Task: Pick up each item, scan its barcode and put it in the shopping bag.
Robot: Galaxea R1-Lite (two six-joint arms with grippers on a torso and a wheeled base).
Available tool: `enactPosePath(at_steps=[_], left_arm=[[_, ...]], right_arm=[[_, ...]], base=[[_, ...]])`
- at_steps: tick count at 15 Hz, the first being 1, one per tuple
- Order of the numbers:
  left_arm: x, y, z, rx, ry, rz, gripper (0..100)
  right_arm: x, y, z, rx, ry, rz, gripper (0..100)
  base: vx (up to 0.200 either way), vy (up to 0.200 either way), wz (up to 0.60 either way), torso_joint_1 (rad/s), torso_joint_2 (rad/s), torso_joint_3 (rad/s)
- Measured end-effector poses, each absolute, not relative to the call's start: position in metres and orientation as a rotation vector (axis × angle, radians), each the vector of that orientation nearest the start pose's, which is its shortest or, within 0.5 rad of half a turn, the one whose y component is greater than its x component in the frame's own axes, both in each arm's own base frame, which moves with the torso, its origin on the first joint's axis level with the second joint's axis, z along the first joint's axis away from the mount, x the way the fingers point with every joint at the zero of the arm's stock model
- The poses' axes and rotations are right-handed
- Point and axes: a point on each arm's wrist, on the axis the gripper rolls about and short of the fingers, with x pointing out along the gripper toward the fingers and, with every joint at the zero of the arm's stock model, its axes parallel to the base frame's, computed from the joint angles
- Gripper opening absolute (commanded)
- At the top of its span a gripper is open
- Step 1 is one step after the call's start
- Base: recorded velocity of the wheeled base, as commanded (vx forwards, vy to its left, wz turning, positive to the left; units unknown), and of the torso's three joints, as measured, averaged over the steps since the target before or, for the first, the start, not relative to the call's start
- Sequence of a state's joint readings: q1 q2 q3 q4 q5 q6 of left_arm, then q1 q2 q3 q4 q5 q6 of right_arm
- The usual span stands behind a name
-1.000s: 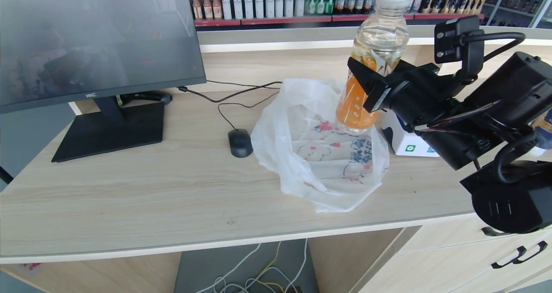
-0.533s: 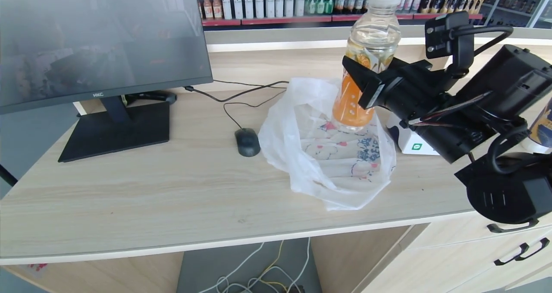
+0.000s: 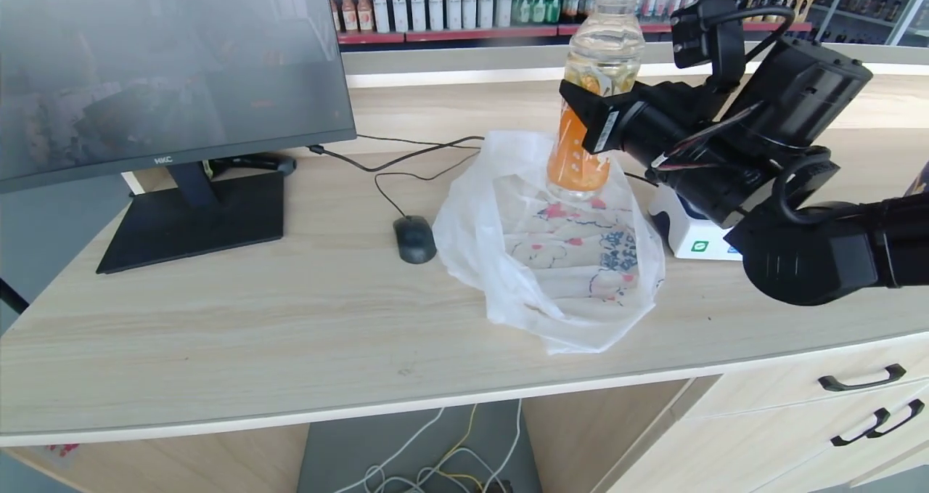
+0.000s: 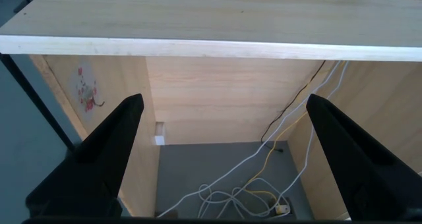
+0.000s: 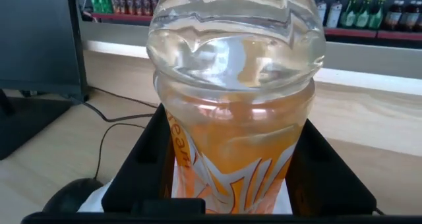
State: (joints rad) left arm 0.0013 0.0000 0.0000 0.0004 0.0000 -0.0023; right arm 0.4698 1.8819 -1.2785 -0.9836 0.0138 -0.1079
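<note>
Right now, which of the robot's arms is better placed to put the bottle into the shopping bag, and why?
Right. The right gripper is shut on the upright bottle, at the shopping bag's open mouth. The left gripper hangs open below the counter's edge.

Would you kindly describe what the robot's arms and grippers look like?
The right arm is glossy black with rounded housings, a looping black cable and red and white wires. The right gripper and left gripper have flat, tapering black fingers.

A light wooden desk (image 3: 218,333) is fitted with drawers (image 3: 791,420) at the right. Bottle-lined shelves (image 3: 443,35) are seen behind it.
</note>
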Motion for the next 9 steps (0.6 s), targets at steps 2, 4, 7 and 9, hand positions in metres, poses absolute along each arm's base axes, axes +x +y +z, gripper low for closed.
enactPosePath(at_steps=[2,4,7,9], left_arm=[[-0.023,0.0,0.075,-0.002,0.0,0.0,100],[-0.023,0.0,0.075,-0.002,0.0,0.0,100],[-0.023,0.0,0.075,-0.003,0.001,0.0,100],[-0.023,0.0,0.075,-0.003,0.0,0.0,100]], right_arm=[[0.348,0.175,0.285,-0.016,-0.4,0.456,0],[0.36,0.177,0.274,-0.024,-0.375,0.447,0],[0.368,0.183,0.26,-0.028,-0.345,0.453,0],[0.372,0.183,0.255,-0.025,-0.333,0.451,0]], base=[[0.0,0.0,0.0,0.0,0.0,0.0],[0.0,0.0,0.0,0.0,0.0,0.0],[0.0,0.0,0.0,0.0,0.0,0.0],[0.0,0.0,0.0,0.0,0.0,0.0]])
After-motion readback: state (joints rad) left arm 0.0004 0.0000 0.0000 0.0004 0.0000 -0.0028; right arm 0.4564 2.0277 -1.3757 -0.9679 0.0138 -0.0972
